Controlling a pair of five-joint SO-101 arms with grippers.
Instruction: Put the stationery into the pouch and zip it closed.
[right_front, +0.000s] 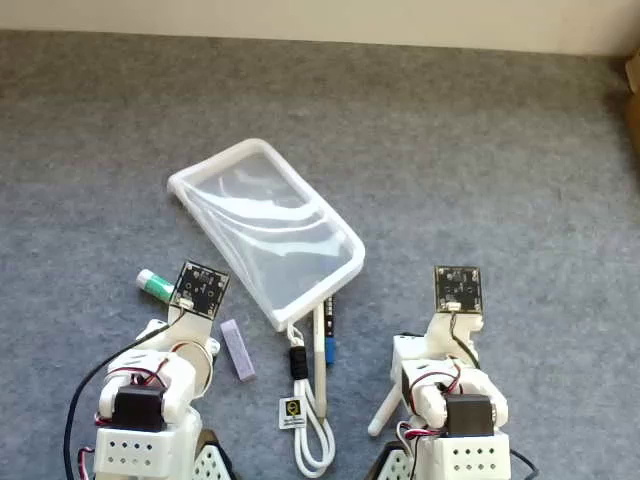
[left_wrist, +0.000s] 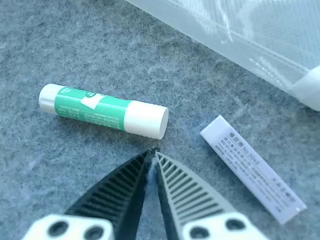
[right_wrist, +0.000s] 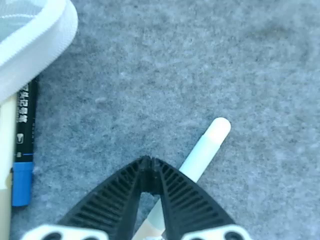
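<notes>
The task looks barely begun. The see-through pouch (right_front: 265, 230) lies flat in the middle of the high view and seems to hold nothing; whether its zip is open I cannot tell. All the stationery is out on the surface: a green glue stick (right_front: 153, 283) at the left, an eraser (right_front: 238, 349) just below the pouch's lower corner, a black marker (right_front: 329, 330) and a cream pen (right_front: 320, 365) side by side below its lower edge, and a white pen (right_front: 383, 410) at the lower right. The left claw (left_wrist: 153, 154) is pressed together and empty, above the gap between glue stick and eraser. The right claw (right_wrist: 147, 161) is likewise pressed together, pinching nothing, over the white pen. So every item is left to load, then the zipping. The surface is grey carpet (right_front: 500, 150), with a pale wall (right_front: 300, 20) along the top edge.
</notes>
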